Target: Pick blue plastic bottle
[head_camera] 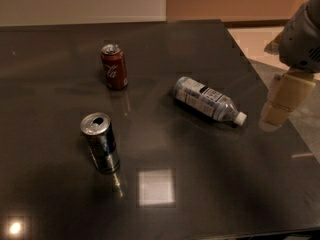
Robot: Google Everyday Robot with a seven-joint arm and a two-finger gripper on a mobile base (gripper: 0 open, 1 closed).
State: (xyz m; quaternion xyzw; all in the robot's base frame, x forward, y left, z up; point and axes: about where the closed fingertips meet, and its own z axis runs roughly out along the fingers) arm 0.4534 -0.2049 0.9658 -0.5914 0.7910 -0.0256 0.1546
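Observation:
The blue plastic bottle lies on its side on the dark table, right of centre, its white cap pointing right and toward the front. It is clear with a pale blue-white label and a small black patch. My gripper hangs at the right edge of the view, over the table's right edge, a short way right of the bottle's cap and apart from it. Nothing shows in the gripper.
A red cola can stands upright at the back left of the bottle. A blue-silver can stands upright at the front left. The table's right edge runs diagonally just under the gripper; pale floor lies beyond.

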